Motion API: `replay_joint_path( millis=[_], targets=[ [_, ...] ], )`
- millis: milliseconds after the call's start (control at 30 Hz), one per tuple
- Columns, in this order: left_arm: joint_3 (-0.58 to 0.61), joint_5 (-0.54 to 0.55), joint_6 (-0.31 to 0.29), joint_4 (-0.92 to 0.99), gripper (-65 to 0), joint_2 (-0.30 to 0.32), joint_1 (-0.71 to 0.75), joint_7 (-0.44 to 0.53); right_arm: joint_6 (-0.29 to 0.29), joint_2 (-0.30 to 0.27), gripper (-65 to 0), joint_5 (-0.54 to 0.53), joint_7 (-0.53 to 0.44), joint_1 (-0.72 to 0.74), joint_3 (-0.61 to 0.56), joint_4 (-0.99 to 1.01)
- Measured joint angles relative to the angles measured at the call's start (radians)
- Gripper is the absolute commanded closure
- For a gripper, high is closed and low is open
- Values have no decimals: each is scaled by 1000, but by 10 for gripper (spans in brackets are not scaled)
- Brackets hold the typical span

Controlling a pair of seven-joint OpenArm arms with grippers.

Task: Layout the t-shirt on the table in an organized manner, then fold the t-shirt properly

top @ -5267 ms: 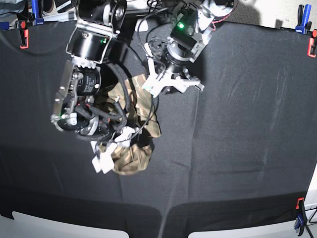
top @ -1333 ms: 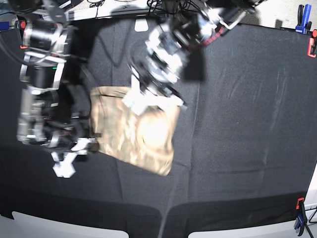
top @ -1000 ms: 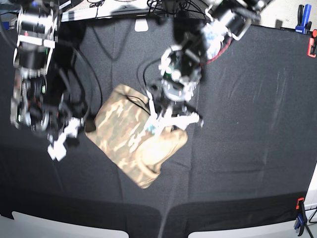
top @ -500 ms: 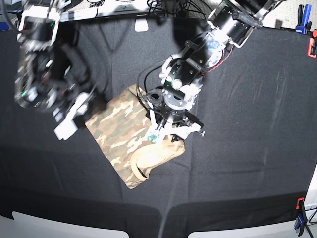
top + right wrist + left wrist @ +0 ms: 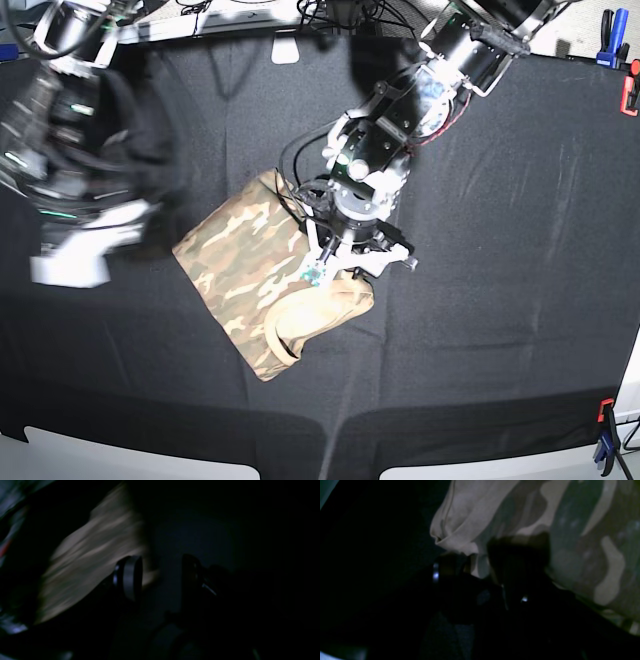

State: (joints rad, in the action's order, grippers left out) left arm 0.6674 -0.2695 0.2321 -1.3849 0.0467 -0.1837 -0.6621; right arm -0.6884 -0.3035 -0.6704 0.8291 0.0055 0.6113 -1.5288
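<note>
The camouflage t-shirt [image 5: 250, 270] lies as a folded, slanted packet in the middle of the black table [image 5: 500, 250], its plain tan inner side turned up at the lower right corner. My left gripper [image 5: 352, 262] reaches down from the upper right onto that corner. In the left wrist view its dark jaws [image 5: 480, 555] stand open, one finger over the camo t-shirt [image 5: 582, 530], the other beside the tan fold. My right gripper [image 5: 72, 266] hangs blurred at the far left, off the cloth. Up close, the right gripper [image 5: 158, 576] is open and holds nothing, with the t-shirt [image 5: 95, 555] a blur beyond.
Red and blue clamps grip the table's right edge [image 5: 631, 90] and its lower right corner [image 5: 605, 425]. White corners [image 5: 100, 450] show along the front edge. Cables [image 5: 330, 12] run behind the back edge.
The t-shirt has swung round and slid slightly toward the front under my left gripper. My right arm has pulled away from the shirt to the far left and is still moving.
</note>
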Motion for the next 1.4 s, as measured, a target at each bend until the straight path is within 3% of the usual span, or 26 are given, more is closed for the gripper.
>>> replay_joint_path(
  millis=[233, 433, 500, 667, 700, 767, 800, 900, 1233, 1300, 1400],
  targets=[
    [0, 4, 2, 0, -280, -2, 0, -3, -7, 26, -254, 204, -130, 127, -107, 125],
    [3, 4, 1, 0, -280, -2, 0, -19, -3, 40, -254, 359, -133, 261, -256, 392],
    [3, 3, 2, 0, -280, -2, 0, -19, -1, 45, -254, 336, -128, 269, -303, 451],
    [3, -78, 3, 0, -280, -2, 0, -26, 7, 34, -254, 122, -42, 212, -380, 459],
    [3, -113, 27, 0, -280, -3, 0, -40, 7, 31, -254, 87, -38, 197, -391, 455],
    [5, -200, 154, 0, -280, -5, 1, -78, 3, 32, -254, 31, -26, 171, -405, 446],
    [3, -244, 187, 0, -280, -3, 0, -92, 3, 34, -254, 19, -32, 159, -408, 442],
    [-1, -314, 198, 0, -280, -2, -2, -154, 3, 42, -254, 12, -43, 129, -402, 420],
    [1, -336, 190, 0, -280, -2, -2, -180, 3, 71, -254, -11, 71, 102, -394, 318],
    [2, -303, 189, -1, -280, 5, -5, -156, 3, 72, -254, -2, 85, 99, -371, 296],
    [5, -145, 191, -22, -280, 50, -22, -150, 3, 71, -254, 0, 89, 97, -314, 262]
  ],
)
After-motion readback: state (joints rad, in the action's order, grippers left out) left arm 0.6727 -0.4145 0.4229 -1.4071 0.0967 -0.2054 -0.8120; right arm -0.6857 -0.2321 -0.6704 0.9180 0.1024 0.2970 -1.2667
